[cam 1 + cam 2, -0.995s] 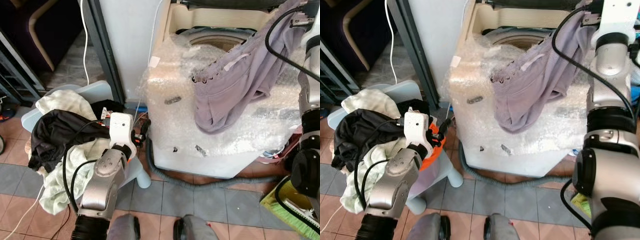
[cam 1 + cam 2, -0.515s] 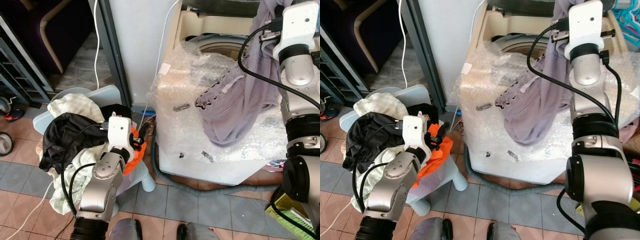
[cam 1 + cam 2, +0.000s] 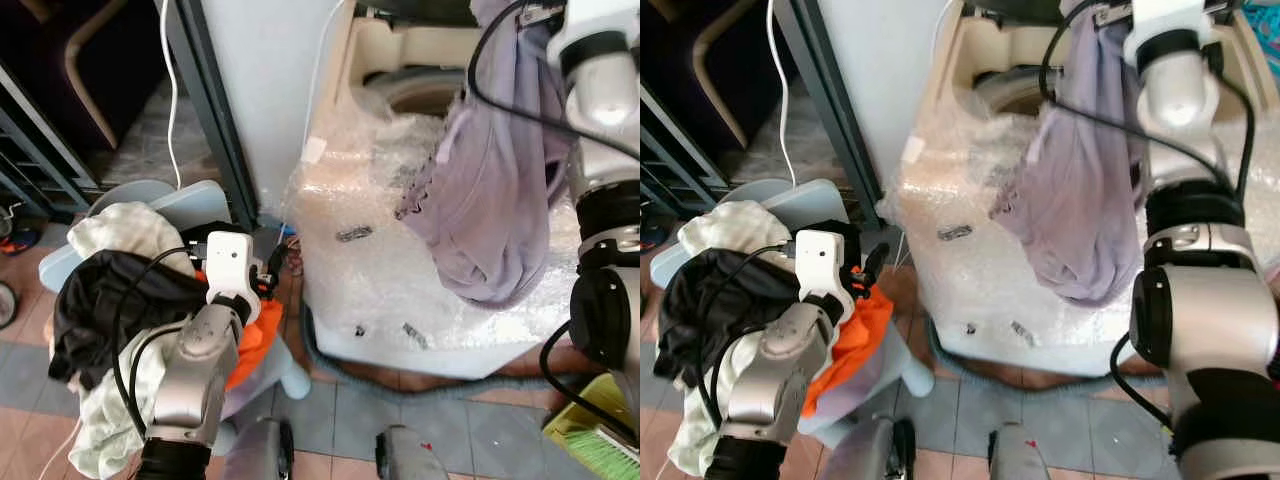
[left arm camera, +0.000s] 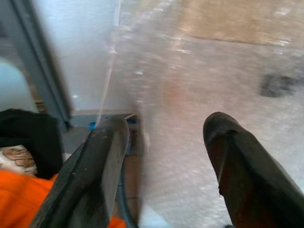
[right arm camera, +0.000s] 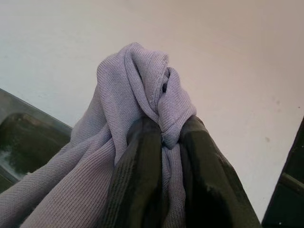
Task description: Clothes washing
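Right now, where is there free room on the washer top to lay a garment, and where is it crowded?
The bubble-wrapped white washing machine top is bare left of the hanging lilac knit garment, up to the drum opening. The pale blue plastic chair is crowded: a clothes pile covers it, beside the left gripper.

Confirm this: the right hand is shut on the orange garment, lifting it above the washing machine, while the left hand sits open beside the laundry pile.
Not quite. The right hand is shut on the lavender garment, as the right wrist view shows, lifting it above the washing machine. The orange garment lies in the laundry pile by the open left hand.
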